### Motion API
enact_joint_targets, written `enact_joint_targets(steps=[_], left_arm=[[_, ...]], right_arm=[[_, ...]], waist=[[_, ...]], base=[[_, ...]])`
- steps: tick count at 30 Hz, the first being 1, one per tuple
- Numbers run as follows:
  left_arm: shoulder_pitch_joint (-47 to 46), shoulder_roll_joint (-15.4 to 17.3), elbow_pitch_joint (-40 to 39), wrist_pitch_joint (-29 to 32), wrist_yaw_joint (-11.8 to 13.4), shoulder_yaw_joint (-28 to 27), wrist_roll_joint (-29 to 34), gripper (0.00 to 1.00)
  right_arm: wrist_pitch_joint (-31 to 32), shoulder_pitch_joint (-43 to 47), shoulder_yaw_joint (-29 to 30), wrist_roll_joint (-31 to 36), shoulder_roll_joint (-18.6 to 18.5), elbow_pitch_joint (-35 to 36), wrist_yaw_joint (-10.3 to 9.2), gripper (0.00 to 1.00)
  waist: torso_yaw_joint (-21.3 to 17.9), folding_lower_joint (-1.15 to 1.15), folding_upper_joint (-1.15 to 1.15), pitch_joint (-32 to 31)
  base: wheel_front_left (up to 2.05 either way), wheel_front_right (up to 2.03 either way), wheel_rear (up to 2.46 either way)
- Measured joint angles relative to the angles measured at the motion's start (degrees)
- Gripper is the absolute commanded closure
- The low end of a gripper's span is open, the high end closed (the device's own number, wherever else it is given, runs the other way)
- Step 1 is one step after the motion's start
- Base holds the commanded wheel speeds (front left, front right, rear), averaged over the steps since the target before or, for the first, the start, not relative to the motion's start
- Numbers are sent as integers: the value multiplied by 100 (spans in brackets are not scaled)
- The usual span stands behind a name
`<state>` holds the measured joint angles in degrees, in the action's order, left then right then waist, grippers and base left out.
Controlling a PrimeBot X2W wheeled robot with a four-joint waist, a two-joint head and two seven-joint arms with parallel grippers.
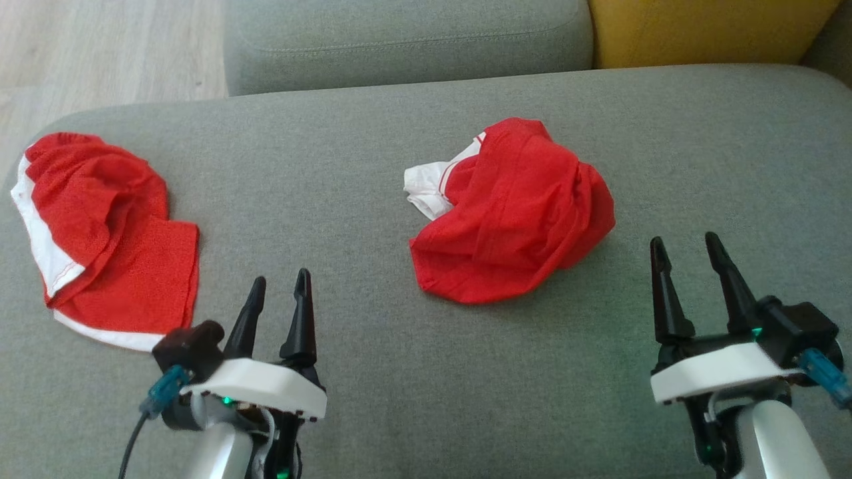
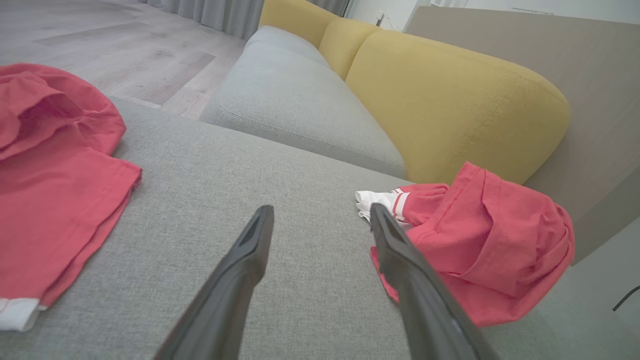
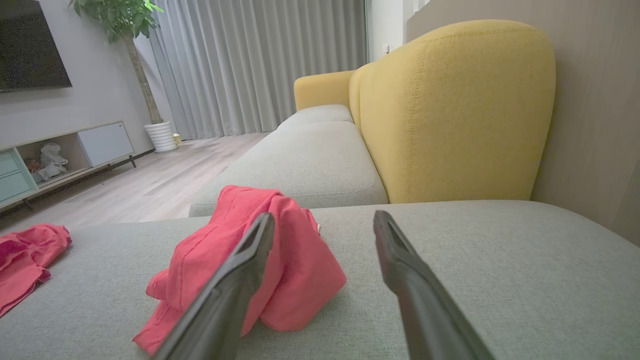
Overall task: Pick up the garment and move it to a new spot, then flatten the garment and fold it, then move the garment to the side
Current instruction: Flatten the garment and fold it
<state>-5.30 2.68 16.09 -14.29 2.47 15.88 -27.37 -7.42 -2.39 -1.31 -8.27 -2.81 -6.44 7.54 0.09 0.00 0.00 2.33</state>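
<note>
A crumpled red garment (image 1: 512, 213) lies bunched near the middle of the grey sofa seat (image 1: 399, 386), with a white trimmed edge poking out on its left side. It is a loose heap with folds running across it, not spread flat. The left gripper (image 1: 281, 276) hovers at the lower left of the head view, fingers pointing away from the robot, jaws spread wide with nothing between them. In its wrist view, its right finger overlaps the near edge of the crumpled red garment, but the head view shows the gripper well apart from it. The right gripper (image 1: 684, 237) sits at the lower right, just beside the heap's right edge, jaws also wide apart and empty; neither fingertip touches the cloth. In its wrist view, the heap lies behind its left finger. A second red garment (image 1: 113, 233) with a white border lies flatter at the far left end of the seat, near the edge, well apart from the first. Behind the seat are another grey cushion (image 1: 406, 40) and a yellow back cushion (image 1: 705, 30). A pale wooden floor (image 1: 100, 46) shows at the upper left.
</note>
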Motion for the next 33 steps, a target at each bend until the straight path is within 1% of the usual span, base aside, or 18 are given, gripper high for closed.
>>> enact_joint_targets(steps=[5,7,11,14,16,17,20,24,27,30,33], left_arm=[[14,0,-60,0,3,3,0,0],[14,0,-60,0,-2,9,0,0],[2,0,-54,0,-51,26,0,0],[-16,0,-27,0,-51,88,0,0],[-74,0,-5,0,-52,180,-10,0],[-74,0,-5,0,-52,180,-10,0],[-204,-1,35,0,-53,278,-131,0],[-287,-8,110,0,-52,412,-240,0],[-325,-4,151,-1,-48,433,-316,0],[-327,-4,190,-1,-51,494,-323,0],[-332,-5,194,0,-47,549,-360,0]], right_arm=[[-48,-41,0,-8,3,-5,0,0],[-48,-48,-113,31,2,5,0,0],[51,-158,-709,230,4,36,0,0],[265,-419,-1145,457,1,-9,0,0],[476,-674,-1524,554,-37,-168,0,0],[476,-674,-1524,554,-37,-168,0,0],[798,-1084,-2141,571,-177,-564,0,0],[1116,-1526,-2625,326,-469,-1223,0,0],[1326,-1780,-2861,175,-595,-1734,0,0],[1399,-1969,-3056,86,-645,-2178,0,0],[1391,-2124,-3043,80,-649,-2536,0,0]], waist=[[8,0,0,18],[43,0,0,36],[146,0,0,112],[254,0,0,210],[350,0,0,283],[350,0,0,283],[526,0,0,405],[814,0,0,565],[1035,0,0,677],[1231,0,0,774],[1385,0,0,866]], base=[[0,0,0],[0,0,0],[0,0,0],[0,0,0],[0,0,0],[0,0,0],[0,0,0],[0,0,0],[0,0,0],[0,0,0],[0,0,0]])
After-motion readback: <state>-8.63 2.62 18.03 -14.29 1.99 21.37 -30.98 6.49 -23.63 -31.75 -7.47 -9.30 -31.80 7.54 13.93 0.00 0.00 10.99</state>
